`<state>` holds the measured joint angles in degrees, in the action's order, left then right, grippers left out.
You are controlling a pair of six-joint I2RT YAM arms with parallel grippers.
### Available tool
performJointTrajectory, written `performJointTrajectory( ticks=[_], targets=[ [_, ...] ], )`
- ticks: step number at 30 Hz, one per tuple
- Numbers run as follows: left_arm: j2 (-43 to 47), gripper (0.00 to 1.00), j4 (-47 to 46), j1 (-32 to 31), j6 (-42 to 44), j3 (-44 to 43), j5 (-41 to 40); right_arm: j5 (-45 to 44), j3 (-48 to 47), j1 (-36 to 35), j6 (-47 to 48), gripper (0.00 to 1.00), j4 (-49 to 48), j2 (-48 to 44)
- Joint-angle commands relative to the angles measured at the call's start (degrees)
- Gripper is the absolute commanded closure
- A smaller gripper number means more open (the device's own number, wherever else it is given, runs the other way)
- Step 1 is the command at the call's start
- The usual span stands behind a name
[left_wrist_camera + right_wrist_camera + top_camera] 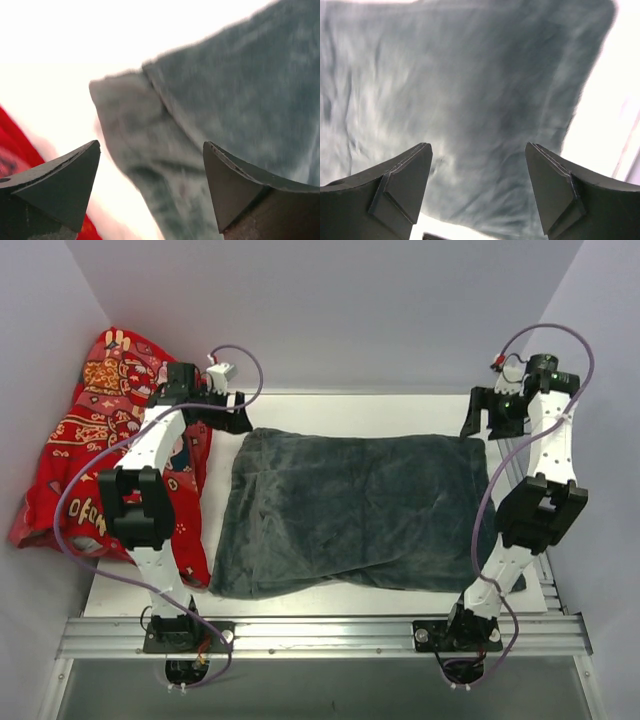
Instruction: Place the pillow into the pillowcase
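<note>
Pillowcase (360, 510): grey plush face up, flat on desk (340, 410). Left hand (150, 144), right hand (477, 145): both spread wide, empty, at its far corners

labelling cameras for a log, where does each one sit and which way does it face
Top external: above and behind the robot, facing down on the table; left arm and right arm show, pillowcase between them, red cloth left.
Left wrist: on the left arm, facing down past the open left gripper at a pillowcase corner.
Right wrist: on the right arm, facing down past the open right gripper at another pillowcase corner.
Shared: all see the pillowcase; top and left wrist also see the red cloth.
</note>
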<state>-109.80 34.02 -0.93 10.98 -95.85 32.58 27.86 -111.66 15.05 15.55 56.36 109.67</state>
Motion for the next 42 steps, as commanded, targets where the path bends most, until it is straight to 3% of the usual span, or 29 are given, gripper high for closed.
performJointTrajectory(
  ticks=[1,2,8,14,20,26,32,35,36,39,40,42],
  targets=[
    [-6.5,0.07,-2.5,-0.6,-3.0,-7.1,0.0,-1.2,-7.7,2.0,-5.5,0.23,1.0,8.5],
    [-7.8,0.03,-2.9,-0.7,-3.8,-8.5,0.1,-0.9,-8.9,2.5,-7.3,0.23,-1.6,9.9],
    [-16.4,0.03,-5.6,-2.0,-9.7,-16.1,-0.5,-2.3,-15.2,3.1,-13.8,0.17,-8.5,19.1],
    [-20.2,0.03,-5.5,-3.1,-8.5,-17.1,-5.5,-11.9,-14.9,2.4,-13.7,0.16,-15.2,24.9],
    [-20.7,0.03,-5.4,-3.5,-5.4,-16.0,-12.9,-24.9,-11.8,-0.2,-10.1,0.16,-21.5,27.4],
    [-21.5,0.03,-4.4,-3.8,-3.6,-16.6,-19.7,-30.9,-11.0,-3.7,-4.6,0.20,-20.2,31.2],
    [-24.4,0.03,-1.4,-5.8,-1.0,-17.5,-17.7,-29.9,-13.1,-4.6,-0.9,0.43,-16.0,33.9],
    [-26.9,0.03,1.3,-7.4,0.0,-19.0,-18.3,-28.3,-12.8,-4.4,1.0,0.62,-13.7,34.8],
    [-27.9,0.05,2.4,-7.6,0.2,-19.5,-18.6,-26.8,-12.5,-4.2,1.5,0.76,-13.3,35.2],
    [-29.8,0.20,5.6,-7.4,-0.3,-21.8,-17.6,-24.9,-12.0,-3.7,1.7,0.91,-12.2,34.4],
    [-30.2,0.41,6.7,-7.2,-0.3,-22.8,-17.3,-24.3,-12.3,-3.4,1.9,1.00,-12.1,34.0],
    [-30.6,0.61,9.1,-6.2,0.1,-25.5,-14.5,-22.6,-13.1,-2.9,1.5,1.00,-12.1,31.9]
  ],
)
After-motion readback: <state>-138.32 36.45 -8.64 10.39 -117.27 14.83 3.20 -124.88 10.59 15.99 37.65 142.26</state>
